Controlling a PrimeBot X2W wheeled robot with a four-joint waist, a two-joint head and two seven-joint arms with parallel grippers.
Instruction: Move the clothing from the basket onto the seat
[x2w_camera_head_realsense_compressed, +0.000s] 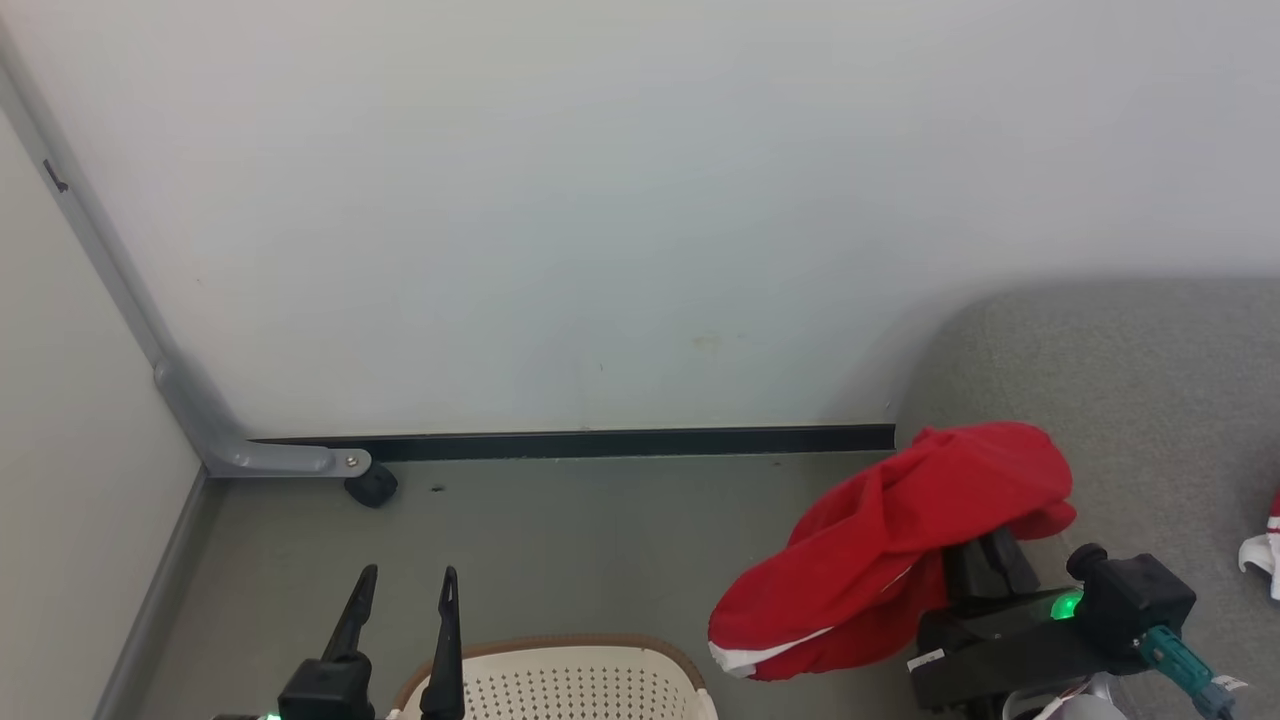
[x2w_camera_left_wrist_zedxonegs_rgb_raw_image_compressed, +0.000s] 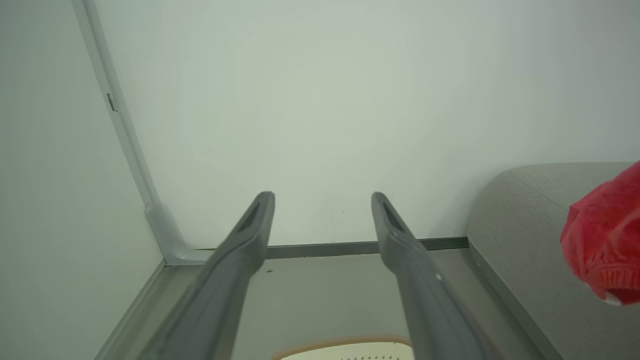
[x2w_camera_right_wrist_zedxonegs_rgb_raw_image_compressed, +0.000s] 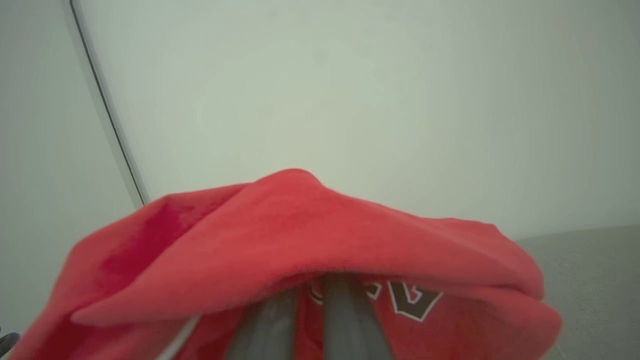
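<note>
A red piece of clothing with white trim hangs draped over my right gripper, which is shut on it, in front of the seat's rounded corner. In the right wrist view the red fabric covers the fingertips, and the two dark fingers stand close together. The grey seat is at the right. More red-and-white clothing lies on it at the right edge. The cream basket with a brown rim sits at the bottom. My left gripper stands open and holds nothing just left of the basket.
A pale wall with a black baseboard runs across the back. A grey metal frame leg with a black castor stands at the left corner, beside a pale side panel. Grey floor lies between the basket and the wall.
</note>
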